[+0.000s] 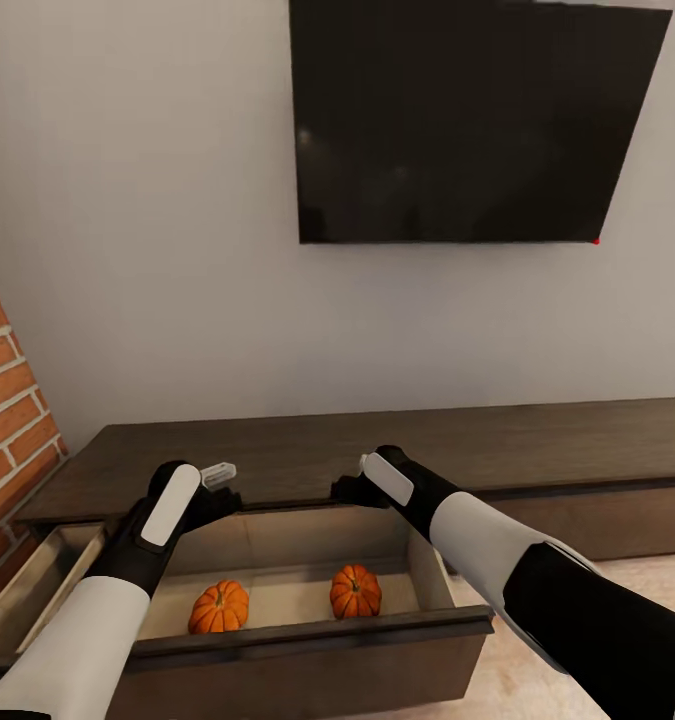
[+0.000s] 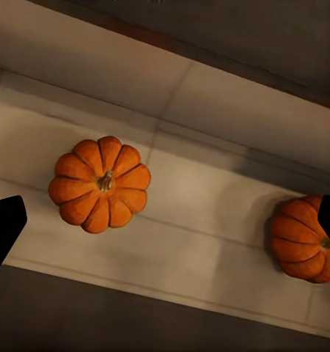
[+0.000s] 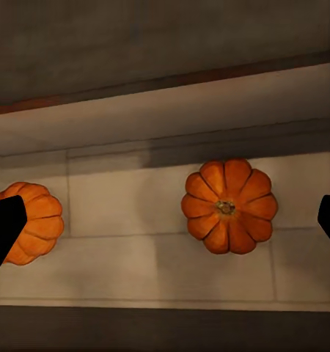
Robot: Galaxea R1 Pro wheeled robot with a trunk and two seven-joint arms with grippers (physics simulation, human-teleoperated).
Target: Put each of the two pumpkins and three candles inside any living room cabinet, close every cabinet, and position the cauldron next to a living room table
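Two orange pumpkins (image 1: 219,607) (image 1: 356,591) lie apart on the floor of an open drawer (image 1: 307,632) of the long dark-brown cabinet (image 1: 537,440). My left gripper (image 1: 217,497) hovers open above the left pumpkin (image 2: 100,184), with nothing between its fingers. My right gripper (image 1: 352,490) hovers open over the right pumpkin (image 3: 229,206), also holding nothing. Each wrist view catches the other pumpkin (image 2: 304,238) (image 3: 29,220) at its edge. The candles, the cauldron and the table are out of view.
The open drawer (image 1: 32,585) reaches to the cabinet's left end, next to a brick wall (image 1: 7,400). A dark TV screen (image 1: 477,120) hangs on the grey wall above. Light floor (image 1: 587,580) lies to the right of the open drawer.
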